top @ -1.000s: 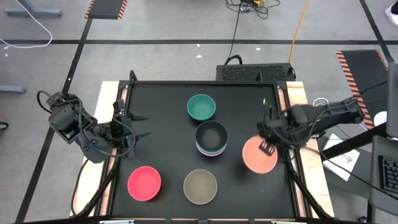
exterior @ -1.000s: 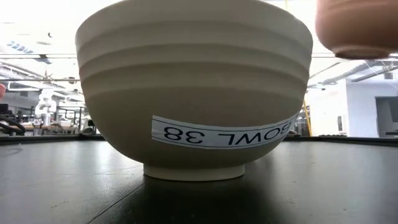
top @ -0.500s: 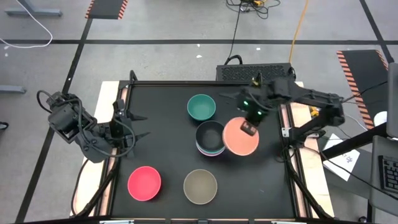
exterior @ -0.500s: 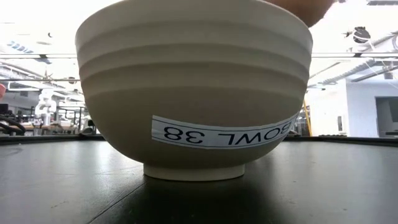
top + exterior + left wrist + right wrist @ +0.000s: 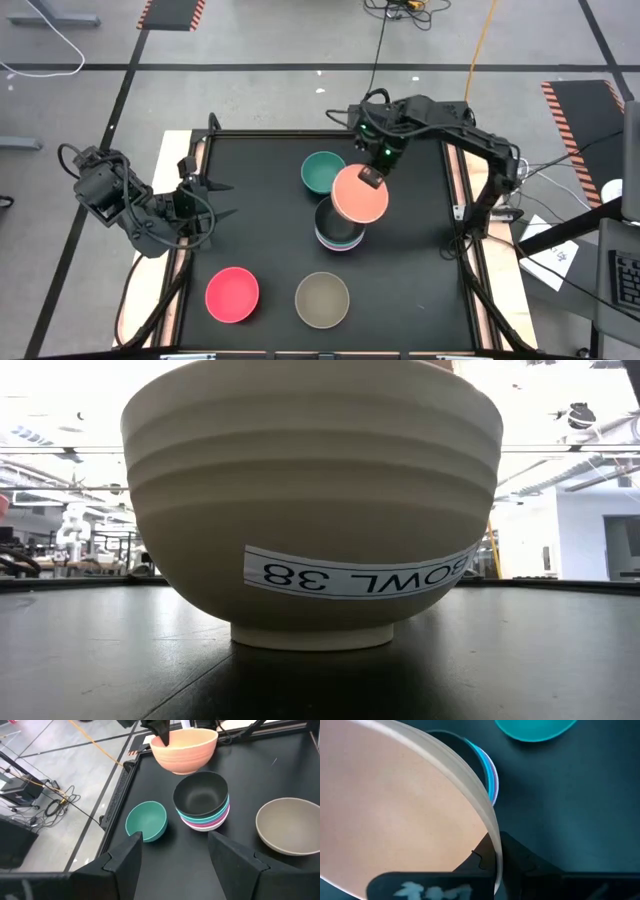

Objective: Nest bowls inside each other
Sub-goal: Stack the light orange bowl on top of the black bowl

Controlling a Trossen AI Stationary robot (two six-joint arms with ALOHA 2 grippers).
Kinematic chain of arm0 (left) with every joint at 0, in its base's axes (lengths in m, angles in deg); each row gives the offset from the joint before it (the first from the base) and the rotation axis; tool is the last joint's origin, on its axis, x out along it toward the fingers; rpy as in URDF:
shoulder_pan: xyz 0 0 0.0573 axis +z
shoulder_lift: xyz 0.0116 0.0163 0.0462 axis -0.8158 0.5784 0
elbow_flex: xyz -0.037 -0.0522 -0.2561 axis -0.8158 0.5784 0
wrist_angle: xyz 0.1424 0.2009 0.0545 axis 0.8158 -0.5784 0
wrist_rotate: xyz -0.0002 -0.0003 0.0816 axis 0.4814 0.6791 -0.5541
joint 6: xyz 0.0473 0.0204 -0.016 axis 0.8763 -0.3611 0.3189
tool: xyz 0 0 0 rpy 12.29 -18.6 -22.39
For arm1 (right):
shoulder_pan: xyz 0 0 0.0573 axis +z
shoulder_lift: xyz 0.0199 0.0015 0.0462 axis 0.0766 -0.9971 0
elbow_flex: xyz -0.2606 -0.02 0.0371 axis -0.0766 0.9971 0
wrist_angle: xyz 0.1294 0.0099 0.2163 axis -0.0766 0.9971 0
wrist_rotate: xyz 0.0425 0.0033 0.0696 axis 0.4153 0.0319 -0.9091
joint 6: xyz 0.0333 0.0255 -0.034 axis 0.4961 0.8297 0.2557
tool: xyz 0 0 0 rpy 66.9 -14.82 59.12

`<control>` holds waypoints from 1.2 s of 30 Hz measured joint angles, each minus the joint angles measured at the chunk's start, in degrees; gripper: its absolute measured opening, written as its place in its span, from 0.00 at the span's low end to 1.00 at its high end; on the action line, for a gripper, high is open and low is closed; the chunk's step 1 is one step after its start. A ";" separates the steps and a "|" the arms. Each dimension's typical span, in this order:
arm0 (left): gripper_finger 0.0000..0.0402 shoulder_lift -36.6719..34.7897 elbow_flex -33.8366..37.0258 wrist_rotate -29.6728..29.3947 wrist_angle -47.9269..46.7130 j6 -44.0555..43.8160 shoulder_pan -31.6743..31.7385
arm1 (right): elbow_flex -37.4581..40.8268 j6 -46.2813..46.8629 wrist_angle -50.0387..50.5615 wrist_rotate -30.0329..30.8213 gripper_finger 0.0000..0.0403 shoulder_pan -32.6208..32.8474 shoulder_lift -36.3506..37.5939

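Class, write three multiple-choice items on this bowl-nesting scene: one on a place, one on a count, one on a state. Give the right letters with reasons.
1. Where is the peach bowl?
A. flat on the table by the red-pink bowl
B. held in the air over the stack's edge
C. inside the teal bowl

2. How many bowls stand alone on the table?
A. one
B. three
C. five

3. How is the left pincer?
A. open and empty
B. shut on a bowl
C. shut on a cable

Key: 1 B, the right pincer grips its rim, and the left wrist view shows it above and beside the stack. 2 B, the teal bowl, the red-pink bowl and the olive-grey bowl. 3 A, its fingers stand apart at the table's left edge with nothing between them.
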 joint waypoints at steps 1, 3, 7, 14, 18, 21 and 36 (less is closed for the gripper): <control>0.57 0.00 0.00 -0.01 -0.11 -0.05 0.00 | -0.24 0.03 -0.08 -0.60 0.00 -0.21 -0.76; 0.57 0.00 0.00 0.01 -0.07 -0.02 0.00 | -0.62 0.04 0.07 -2.17 0.00 -0.40 -2.21; 0.57 -0.21 0.00 0.03 -0.05 0.45 0.00 | -1.46 -0.02 -0.03 -4.43 0.00 -0.94 -4.13; 0.57 -0.59 0.00 0.05 -0.04 0.46 -0.01 | -1.50 1.21 0.04 -3.08 0.00 0.05 -4.49; 0.57 -0.68 0.00 0.05 -0.03 1.40 -0.07 | -1.13 1.91 -0.08 -0.55 0.00 0.37 -4.53; 0.57 -0.66 0.00 0.04 -0.03 1.97 -0.05 | -0.40 2.56 0.05 -0.08 0.00 1.02 -4.67; 0.57 -0.68 0.00 0.03 -0.03 2.62 -0.06 | -0.27 1.34 -0.04 -2.58 0.00 1.49 -11.38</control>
